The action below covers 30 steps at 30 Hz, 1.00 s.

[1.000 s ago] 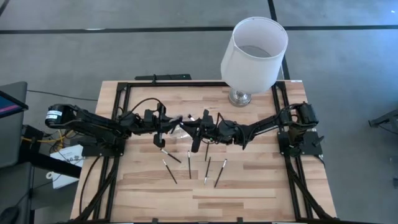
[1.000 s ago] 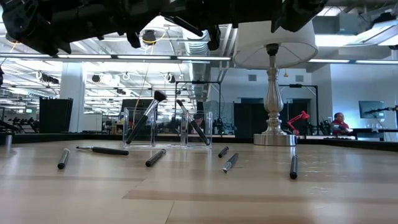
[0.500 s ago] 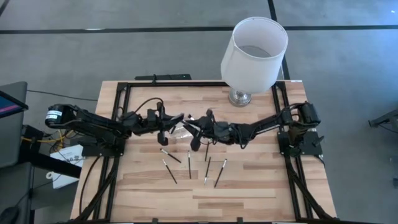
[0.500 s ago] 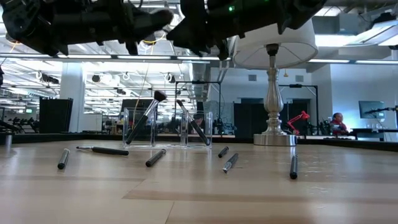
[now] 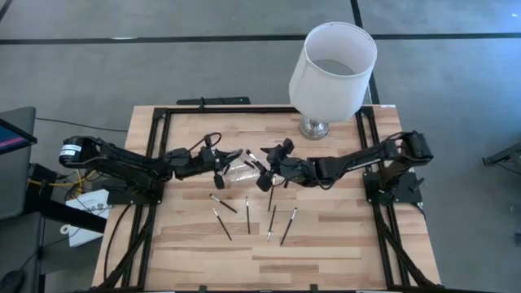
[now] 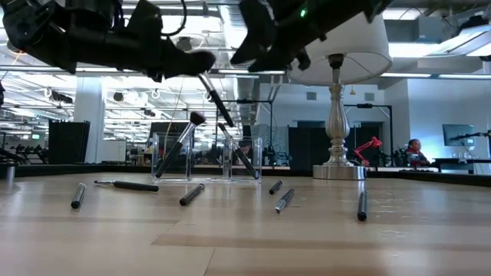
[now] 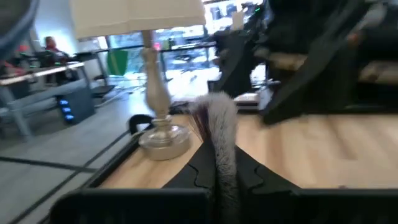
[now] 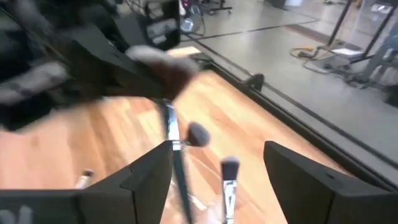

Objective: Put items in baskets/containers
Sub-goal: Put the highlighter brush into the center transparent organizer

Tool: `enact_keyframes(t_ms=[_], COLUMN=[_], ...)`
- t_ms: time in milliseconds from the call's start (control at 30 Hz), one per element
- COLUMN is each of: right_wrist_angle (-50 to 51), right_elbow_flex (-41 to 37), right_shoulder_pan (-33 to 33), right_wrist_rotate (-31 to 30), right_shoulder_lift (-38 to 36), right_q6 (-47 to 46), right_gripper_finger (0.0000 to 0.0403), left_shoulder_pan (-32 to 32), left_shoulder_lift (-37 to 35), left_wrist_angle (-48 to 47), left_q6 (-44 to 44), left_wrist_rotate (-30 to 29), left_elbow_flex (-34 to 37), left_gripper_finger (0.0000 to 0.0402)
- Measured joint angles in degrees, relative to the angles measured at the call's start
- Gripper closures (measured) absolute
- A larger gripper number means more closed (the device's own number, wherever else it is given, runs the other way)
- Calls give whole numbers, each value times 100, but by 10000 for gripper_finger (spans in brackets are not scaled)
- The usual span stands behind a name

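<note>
Six loose brushes point(image 5: 248, 214) lie on the table point(image 5: 326, 252) toward six o'clock. Beyond them, mid-table, the clear cups point(image 6: 205, 158) hold two brushes. Above them, the left gripper point(image 5: 218, 159) at nine o'clock grips a brush point(image 6: 212, 98), the right gripper point(image 5: 262, 178) at three o'clock spread wide; lamp point(image 5: 332, 67) at one o'clock.

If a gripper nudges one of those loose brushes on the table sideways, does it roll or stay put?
Probably rolls: the brushes on the table look like thin round sticks lying flat on smooth wood. They look light, so a nudge may scatter one rather than seat it. The stiff handles should not bend.
</note>
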<state>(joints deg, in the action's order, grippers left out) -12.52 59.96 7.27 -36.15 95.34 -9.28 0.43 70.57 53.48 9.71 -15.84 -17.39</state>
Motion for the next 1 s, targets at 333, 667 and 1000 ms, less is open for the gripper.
enact_keyframes(t_ms=[333, 667, 1000], right_wrist_angle=[216, 171, 181], right_elbow_flex=[7, 4, 4], right_shoulder_pan=[214, 236, 294], right_wrist_rotate=[130, 1251, 1282], right_shoulder_lift=[-117, 56, 65], right_q6=[-173, -277, -342], right_gripper_finger=[171, 178, 178], left_shoulder_pan=[0, 5, 1], left_shoulder_lift=[-3, 250, 631], left_wrist_angle=[-538, -1319, -1278], left_q6=[105, -429, -467], left_wrist_rotate=[-220, -218, -211], left_elbow_flex=[15, 22, 24], left_gripper_finger=[391, 386, 367])
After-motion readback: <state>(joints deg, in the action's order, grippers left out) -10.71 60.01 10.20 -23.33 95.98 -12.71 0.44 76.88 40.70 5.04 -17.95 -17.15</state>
